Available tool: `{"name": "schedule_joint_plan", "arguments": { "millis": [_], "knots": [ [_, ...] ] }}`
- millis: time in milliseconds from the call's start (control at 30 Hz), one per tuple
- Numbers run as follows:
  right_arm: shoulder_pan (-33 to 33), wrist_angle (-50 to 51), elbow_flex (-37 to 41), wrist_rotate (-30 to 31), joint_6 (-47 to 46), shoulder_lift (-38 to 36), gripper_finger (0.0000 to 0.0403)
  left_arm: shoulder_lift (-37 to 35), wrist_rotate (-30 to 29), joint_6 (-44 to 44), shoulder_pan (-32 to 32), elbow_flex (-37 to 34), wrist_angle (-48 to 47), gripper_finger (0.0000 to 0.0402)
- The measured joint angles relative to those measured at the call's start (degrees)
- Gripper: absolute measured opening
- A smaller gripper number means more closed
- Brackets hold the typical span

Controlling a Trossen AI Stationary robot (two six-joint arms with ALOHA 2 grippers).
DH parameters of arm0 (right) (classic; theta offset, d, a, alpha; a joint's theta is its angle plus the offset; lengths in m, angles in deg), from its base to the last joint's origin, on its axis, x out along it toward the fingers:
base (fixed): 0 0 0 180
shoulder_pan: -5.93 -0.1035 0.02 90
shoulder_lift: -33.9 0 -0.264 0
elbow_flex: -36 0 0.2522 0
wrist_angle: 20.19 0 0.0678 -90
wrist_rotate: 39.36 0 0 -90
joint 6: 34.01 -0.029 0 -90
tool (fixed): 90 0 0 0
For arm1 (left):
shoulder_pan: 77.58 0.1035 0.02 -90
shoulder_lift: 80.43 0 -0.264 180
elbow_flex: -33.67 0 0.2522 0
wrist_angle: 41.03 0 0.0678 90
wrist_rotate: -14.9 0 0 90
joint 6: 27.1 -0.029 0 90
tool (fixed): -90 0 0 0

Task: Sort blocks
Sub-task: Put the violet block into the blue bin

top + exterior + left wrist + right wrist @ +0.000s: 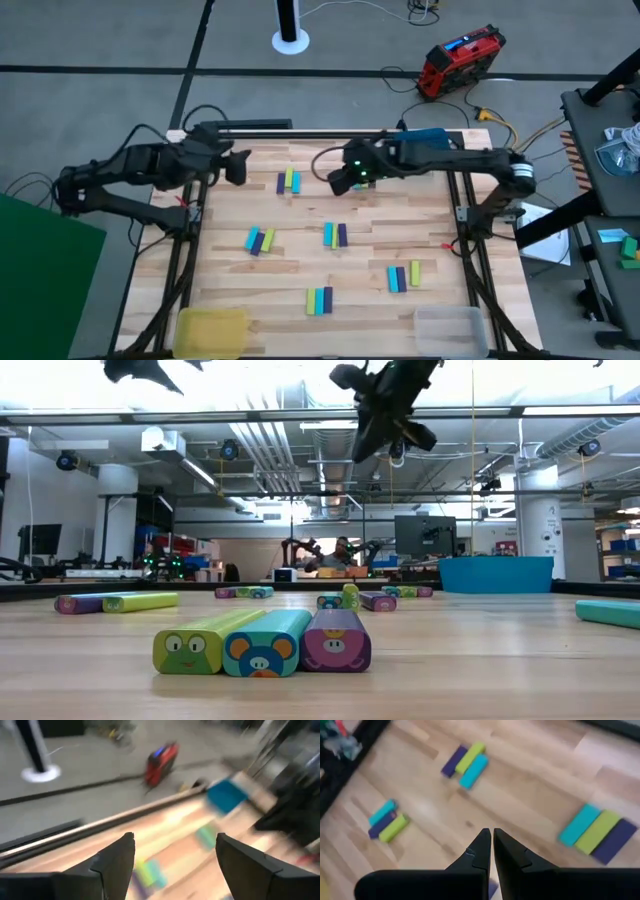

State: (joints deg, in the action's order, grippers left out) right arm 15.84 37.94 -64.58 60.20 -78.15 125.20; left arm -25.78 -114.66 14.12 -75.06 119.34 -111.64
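A: Where are the blocks [319, 300]?
B: In six three-colour sets spread across the worktop [300, 215], all lying flat but one green block, which stands on its narrow edge.
A: And the arms?
B: The right gripper [341, 181], fingers pressed together and empty, hovers at upper centre. The left gripper [238, 165], fingers spread, hangs at upper left.

My left arm reaches in over the far left edge of the table, left gripper [238, 166] raised, fingers [117, 857] spread wide. My right arm stretches leftward across the far side; right gripper [340, 181] raised, fingers [479, 851] pressed together, nothing between.
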Motion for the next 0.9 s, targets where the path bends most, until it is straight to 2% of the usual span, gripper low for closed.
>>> {"name": "schedule_joint_plan", "arguments": {
  "millis": [67,200,367,533,900],
  "knots": [
    [0.00,1.02,-1.34,-2.45,-0.21,2.15,0.0013,0.48,0.02,0.40,0.00,0.54,-5.07,0.0254],
    [0.00,2.50,-2.15,-8.31,-5.37,4.76,0.0013,0.20,0.21,0.20,0.00,-0.48,-8.28,0.0254],
    [0.15,13.70,-1.73,-15.27,-12.55,7.68,0.0013,-0.68,1.74,-0.14,0.00,-3.60,-8.55,0.0254],
    [-1.20,19.89,-1.00,-16.05,-13.94,10.53,0.0013,-0.39,1.35,-1.73,0.00,-6.34,-8.51,0.0254],
    [-6.44,16.74,-0.79,-17.89,-17.43,15.28,0.0013,2.39,1.27,-1.66,0.00,-8.69,-8.30,0.0254]
  ]
}}
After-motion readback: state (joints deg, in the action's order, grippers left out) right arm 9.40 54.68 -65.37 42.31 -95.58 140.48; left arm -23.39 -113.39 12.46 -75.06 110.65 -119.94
